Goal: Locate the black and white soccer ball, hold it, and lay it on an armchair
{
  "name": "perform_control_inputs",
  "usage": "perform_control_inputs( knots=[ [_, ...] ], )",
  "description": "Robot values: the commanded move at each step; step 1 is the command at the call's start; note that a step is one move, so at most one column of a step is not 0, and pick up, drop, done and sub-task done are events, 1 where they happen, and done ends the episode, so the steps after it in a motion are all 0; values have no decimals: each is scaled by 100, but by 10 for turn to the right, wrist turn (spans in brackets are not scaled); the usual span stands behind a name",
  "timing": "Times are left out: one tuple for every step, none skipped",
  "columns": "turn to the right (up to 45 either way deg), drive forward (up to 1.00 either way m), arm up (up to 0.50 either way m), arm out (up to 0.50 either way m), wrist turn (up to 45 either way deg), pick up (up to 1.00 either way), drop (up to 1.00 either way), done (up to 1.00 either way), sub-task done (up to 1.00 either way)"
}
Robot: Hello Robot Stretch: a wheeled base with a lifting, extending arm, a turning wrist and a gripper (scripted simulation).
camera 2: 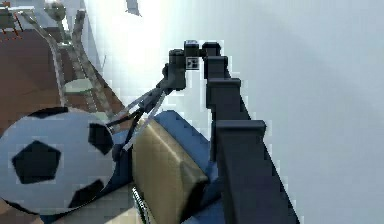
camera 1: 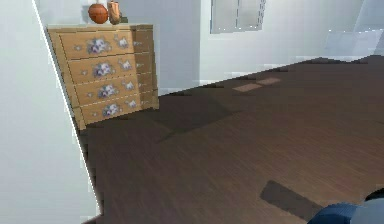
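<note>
In the arm side view, the black and white soccer ball [camera 2: 52,160] looms large at the lower left. The gripper [camera 2: 121,122] reaches down-left from the dark arm [camera 2: 230,130], and its thin fingers [camera 2: 140,108] end at the ball's upper right edge. Right of the ball is a blue armchair [camera 2: 195,140] with a tan cushion [camera 2: 165,175]; blue upholstery also shows under the ball. I cannot tell whether the gripper holds the ball or the ball rests on the chair. A blue rounded corner [camera 1: 345,213] appears at the forward view's bottom right.
A wooden dresser [camera 1: 105,70] stands against the far wall, with an orange ball [camera 1: 98,12] and a vase [camera 1: 115,12] on top. A white wall [camera 1: 30,130] edges the forward view's left. Dark wood floor [camera 1: 240,140] stretches ahead. Small light patches lie on it further off.
</note>
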Motion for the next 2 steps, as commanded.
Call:
perform_control_inputs(
  knots=[
    [0,0,0,0,390,0,0,0,0],
    [0,0,-46,0,0,0,0,0,0]
  ],
)
